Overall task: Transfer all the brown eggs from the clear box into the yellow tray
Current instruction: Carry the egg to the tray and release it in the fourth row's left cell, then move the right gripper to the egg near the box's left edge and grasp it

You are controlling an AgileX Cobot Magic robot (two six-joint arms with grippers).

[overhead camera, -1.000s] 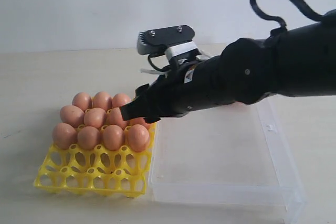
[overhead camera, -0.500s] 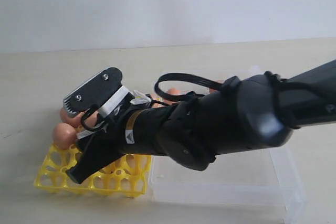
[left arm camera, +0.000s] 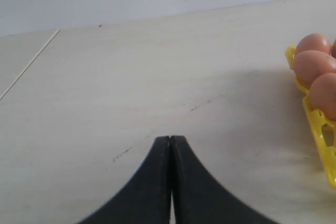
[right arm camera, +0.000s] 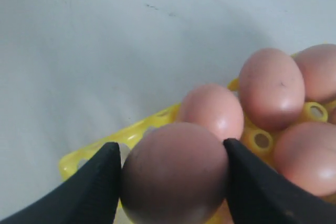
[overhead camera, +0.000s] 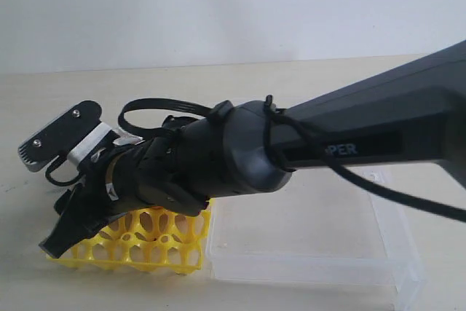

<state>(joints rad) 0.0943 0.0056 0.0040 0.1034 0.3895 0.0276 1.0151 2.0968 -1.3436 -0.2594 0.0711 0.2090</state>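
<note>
My right gripper [right arm camera: 172, 148] is shut on a brown egg [right arm camera: 176, 179], held between both black fingers over a corner of the yellow tray [right arm camera: 100, 153]. Several brown eggs [right arm camera: 270, 87] sit in the tray's cups just beyond it. In the exterior view the right arm reaches across, and its gripper [overhead camera: 64, 232] hangs low at the yellow tray's [overhead camera: 156, 242] near left corner, hiding the eggs. The clear box [overhead camera: 313, 256] lies right of the tray; its visible part holds no eggs. My left gripper [left arm camera: 170, 139] is shut on nothing above bare table, left of the tray edge [left arm camera: 320, 129].
The pale table [overhead camera: 44, 107] spreads left of and behind the tray. The right arm's thick black body [overhead camera: 240, 158] with its looped cable [overhead camera: 145, 107] spans the tray and the box's far side. A white wall rises behind.
The right arm has swung left and down, from above the tray's right edge to its near left corner, covering the eggs that showed a second ago.
</note>
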